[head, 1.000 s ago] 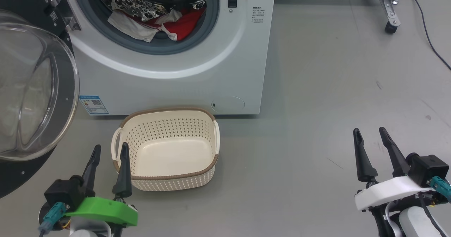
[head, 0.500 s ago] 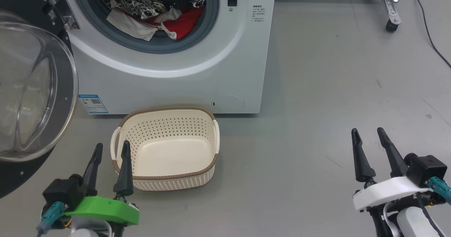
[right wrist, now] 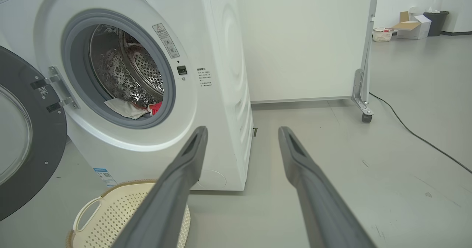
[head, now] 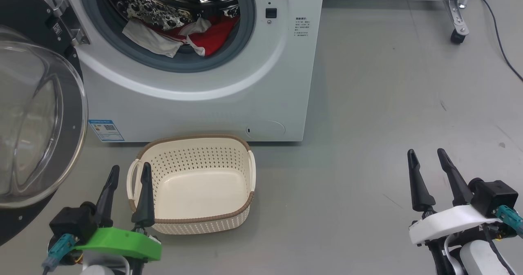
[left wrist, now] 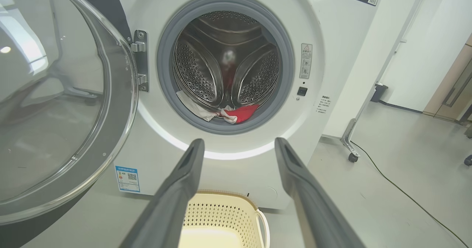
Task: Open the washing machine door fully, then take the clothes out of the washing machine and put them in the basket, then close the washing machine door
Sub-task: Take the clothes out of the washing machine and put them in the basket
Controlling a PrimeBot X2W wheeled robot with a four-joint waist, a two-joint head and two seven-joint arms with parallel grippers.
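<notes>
Red clothes (head: 216,32) lie low in the drum (head: 139,5), ahead of the left gripper (head: 130,166); the right gripper (head: 425,151) sits farther off. Both gape empty.

Left gripper (head: 130,166), two long dark tapered fingers: low at left of head view, tips pointing up, jaws spread, nothing between them. Bright green plastic wrist mount (head: 118,242) behind fingers, black boxy housing (head: 73,224) at its left. Right gripper (head: 425,151), same dark fingers: low at right, tips up and leaning slightly left, jaws spread, empty. White plastic wrist mount (head: 449,222) behind, pale forearm (head: 486,258) below. Wrist views: each pair of fingers parted wide.
</notes>
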